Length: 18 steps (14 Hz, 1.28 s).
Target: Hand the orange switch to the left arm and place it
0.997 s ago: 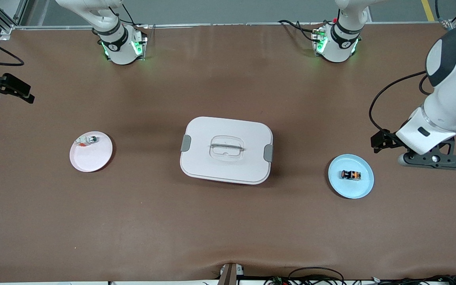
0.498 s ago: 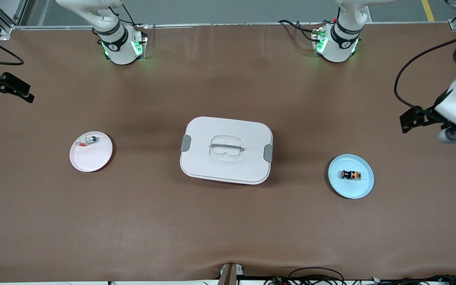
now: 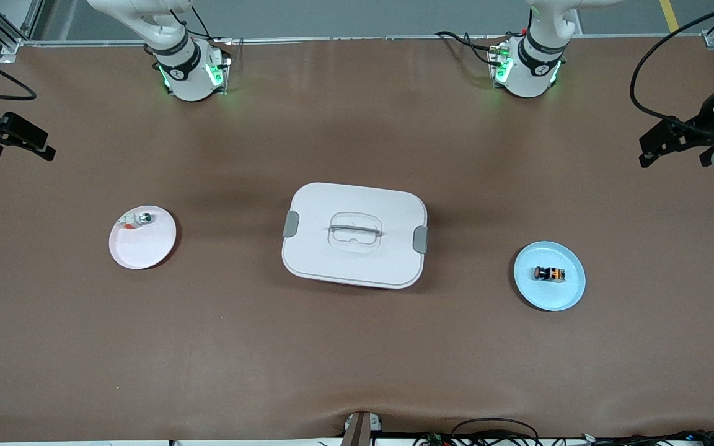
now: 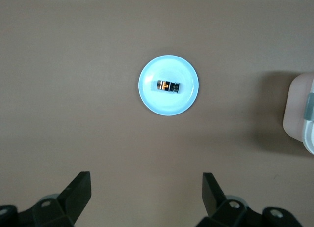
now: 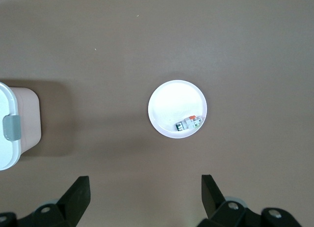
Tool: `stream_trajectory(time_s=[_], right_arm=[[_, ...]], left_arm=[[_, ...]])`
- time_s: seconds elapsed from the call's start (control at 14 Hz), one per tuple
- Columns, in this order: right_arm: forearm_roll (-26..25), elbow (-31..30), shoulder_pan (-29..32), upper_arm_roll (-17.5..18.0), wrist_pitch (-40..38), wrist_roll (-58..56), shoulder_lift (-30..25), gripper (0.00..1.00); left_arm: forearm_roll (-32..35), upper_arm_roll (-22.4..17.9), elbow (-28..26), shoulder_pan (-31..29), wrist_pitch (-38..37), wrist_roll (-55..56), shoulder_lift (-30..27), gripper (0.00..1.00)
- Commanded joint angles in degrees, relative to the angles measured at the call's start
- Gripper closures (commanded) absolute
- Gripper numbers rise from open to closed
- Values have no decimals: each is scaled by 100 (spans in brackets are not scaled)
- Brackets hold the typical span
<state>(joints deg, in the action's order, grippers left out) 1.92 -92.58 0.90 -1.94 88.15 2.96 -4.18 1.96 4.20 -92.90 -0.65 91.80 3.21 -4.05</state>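
Left gripper (image 4: 145, 197): jaws spread wide, nothing in them, hanging high at the left arm's end of the table and looking straight down; the front view catches only part of it at the frame edge. The orange switch (image 4: 167, 86) lies on its side near the rim of the pink plate (image 4: 184, 99), so it reads as untouched and the pickup is not yet done. Judging from that, the right arm is the one placed to grab it: same end of the table, plate within easy reach. Right gripper (image 5: 145, 197): also fully open and empty, high over the right arm's end, wrist pointing down; only black hardware shows at the edge of the front view. It looks to be waiting. Below it sits the pink plate (image 5: 167, 97) with the switch near the rim, probably the pickup dish. The box (image 3: 354, 234), lid on and latches closed, sits mid-table squarely between the two plates, so a straight low carry would hit it. My read: the handover has to happen above it or around it, which is why both arms are needed. Both arms are folded out toward the table ends, clear of the box.
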Motion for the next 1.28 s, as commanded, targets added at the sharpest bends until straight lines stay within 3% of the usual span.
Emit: stream_trajectory(time_s=[0.0, 0.64, 1.21], right_arm=[[107, -155, 130, 71, 79, 47, -153, 0], [71, -277, 130, 71, 210, 38, -250, 0], [-77, -339, 130, 80, 360, -41, -276, 0]], left_arm=[[-231, -130, -527, 135, 31, 310, -543, 0], [-293, -104, -457, 197, -215, 233, -589, 0], [-284, -104, -45, 197, -593, 39, -360, 0]])
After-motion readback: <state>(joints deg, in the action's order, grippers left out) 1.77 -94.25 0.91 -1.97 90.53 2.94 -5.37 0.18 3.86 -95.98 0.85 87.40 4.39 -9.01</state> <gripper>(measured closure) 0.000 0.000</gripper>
